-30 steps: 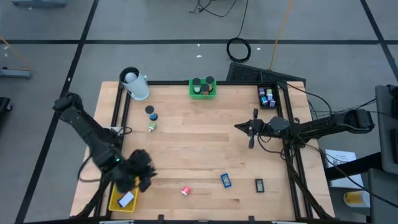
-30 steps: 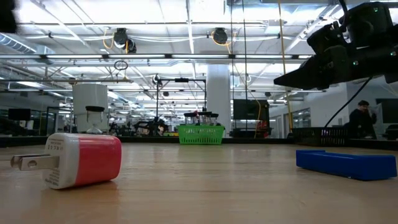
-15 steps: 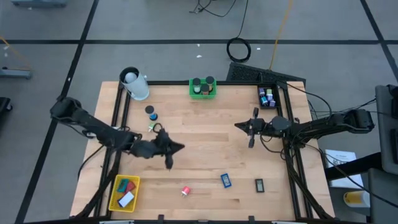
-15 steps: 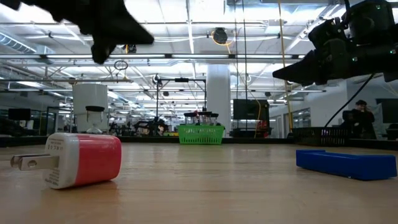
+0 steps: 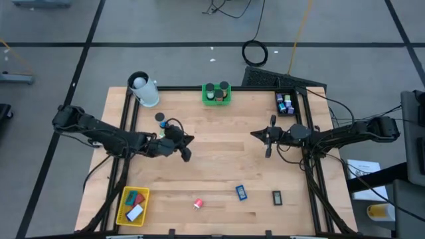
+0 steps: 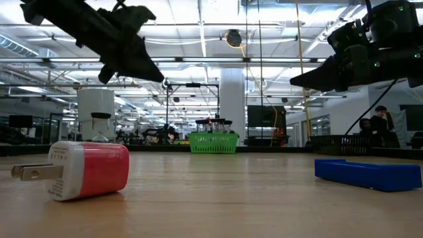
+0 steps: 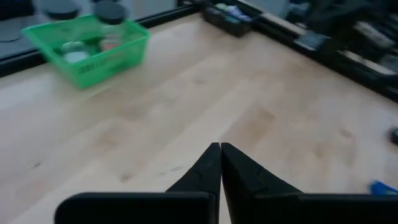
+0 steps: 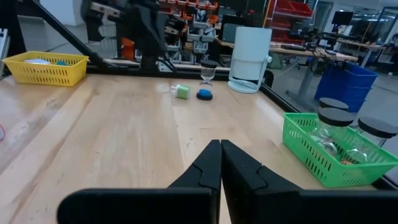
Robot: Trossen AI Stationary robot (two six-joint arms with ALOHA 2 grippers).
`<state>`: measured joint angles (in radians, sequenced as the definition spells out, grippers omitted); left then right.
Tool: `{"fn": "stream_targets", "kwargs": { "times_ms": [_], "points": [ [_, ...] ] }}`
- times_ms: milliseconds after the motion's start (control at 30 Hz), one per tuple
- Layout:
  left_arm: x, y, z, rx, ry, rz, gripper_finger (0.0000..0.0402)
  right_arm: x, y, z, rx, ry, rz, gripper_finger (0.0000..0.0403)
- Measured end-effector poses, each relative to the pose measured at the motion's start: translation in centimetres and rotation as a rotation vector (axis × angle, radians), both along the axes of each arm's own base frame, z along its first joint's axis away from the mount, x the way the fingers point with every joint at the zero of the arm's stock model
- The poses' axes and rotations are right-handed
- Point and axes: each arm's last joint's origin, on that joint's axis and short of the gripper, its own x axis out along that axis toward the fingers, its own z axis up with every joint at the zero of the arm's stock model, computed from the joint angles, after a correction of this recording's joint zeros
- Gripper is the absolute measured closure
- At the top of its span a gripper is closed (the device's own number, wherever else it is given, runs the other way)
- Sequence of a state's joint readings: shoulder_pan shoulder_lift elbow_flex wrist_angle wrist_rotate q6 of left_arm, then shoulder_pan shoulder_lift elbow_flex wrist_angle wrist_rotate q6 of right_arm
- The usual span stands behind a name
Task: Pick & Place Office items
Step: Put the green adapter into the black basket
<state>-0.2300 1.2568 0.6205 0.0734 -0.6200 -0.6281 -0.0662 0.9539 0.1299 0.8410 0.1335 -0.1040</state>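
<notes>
Spanning the frame, the wooden tabletop (image 5: 219,133) carries scattered office items beneath a ceiling of strip lights. The left gripper (image 5: 186,147), jaws pressed together and empty, hangs above mid-table; the right gripper (image 5: 267,141) waits opposite, likewise shut. The red charger (image 5: 198,204) lies toward the front edge, nearer the left arm, beside the blue block (image 5: 241,192).

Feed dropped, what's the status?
Left gripper shut, empty, mid-table. Right gripper shut, waiting. Red charger, blue block untouched; nothing blocking.
</notes>
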Motion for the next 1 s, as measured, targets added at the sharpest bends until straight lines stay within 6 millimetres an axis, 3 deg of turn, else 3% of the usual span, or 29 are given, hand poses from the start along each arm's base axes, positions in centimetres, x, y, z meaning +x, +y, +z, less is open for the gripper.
{"fn": "stream_targets", "kwargs": {
  "times_ms": [333, 767, 1000],
  "points": [
    [-1.1, 1.2, -1.3, 0.001, 0.119, 0.173, 0.0393, -0.1, -0.6, 0.0, -0.011, -0.002, -0.042, 0.0403],
    [-2.2, 2.4, -2.5, -0.266, 0.21, 0.315, 0.0221, -0.1, -0.8, 0.1, -0.017, -0.012, -0.046, 0.0403],
    [-2.8, 2.1, -3.1, -0.419, 0.314, 0.288, 0.018, -0.1, -0.7, 0.0, 0.034, -0.011, -0.043, 0.0403]
  ]
}}
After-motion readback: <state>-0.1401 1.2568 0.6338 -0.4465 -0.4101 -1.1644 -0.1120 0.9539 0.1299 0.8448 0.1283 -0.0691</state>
